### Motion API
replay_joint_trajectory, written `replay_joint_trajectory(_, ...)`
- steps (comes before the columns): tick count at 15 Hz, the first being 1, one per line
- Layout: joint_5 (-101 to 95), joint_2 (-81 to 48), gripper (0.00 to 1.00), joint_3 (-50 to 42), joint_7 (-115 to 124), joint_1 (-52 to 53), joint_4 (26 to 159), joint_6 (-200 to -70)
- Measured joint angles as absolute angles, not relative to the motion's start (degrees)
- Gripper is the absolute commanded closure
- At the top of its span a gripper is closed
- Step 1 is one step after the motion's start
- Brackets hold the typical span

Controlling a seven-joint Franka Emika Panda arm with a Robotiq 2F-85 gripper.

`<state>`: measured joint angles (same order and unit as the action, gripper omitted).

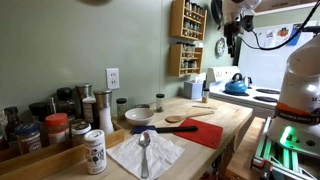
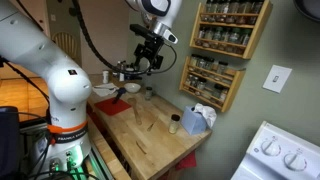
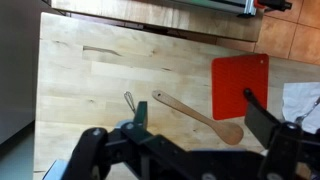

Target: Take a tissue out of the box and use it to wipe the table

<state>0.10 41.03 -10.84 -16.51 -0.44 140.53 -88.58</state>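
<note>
A white tissue (image 2: 201, 109) is poking out of the top of the box (image 2: 195, 123), looking puffy and crumpled. The box is small and pale. It is sitting on the table (image 2: 150, 140) just under the wooden spice rack (image 2: 218, 78), close to the wall. There is one box and one tissue puff showing. The box is looking blurry, so nothing printed on it can be read.

The gripper (image 2: 148, 62) is hanging high over the table, well away from the spice rack and the box, and it is touching nothing. In the wrist view its two fingers (image 3: 137, 122) are standing wide apart with nothing between them.

Well away from the spice rack, one red mat (image 3: 240, 85) and one wooden spoon (image 3: 196, 113) are lying on the wood below the gripper. One little wire whisk (image 3: 131, 100) is lying there too. One white napkin (image 3: 303, 100) is being cut off by the edge of the wrist view. One blue kettle (image 1: 236, 85) is sitting past the spice rack.
</note>
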Motion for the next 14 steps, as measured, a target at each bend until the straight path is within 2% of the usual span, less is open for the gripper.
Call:
replay_joint_trajectory(6, 0.10, 41.03, 0.00, -10.77, -16.50, -0.52, 140.45, -88.93)
replay_joint_trajectory(14, -8.23, 40.74, 0.00, -6.48, -10.00, -3.66, 131.18, -101.36)
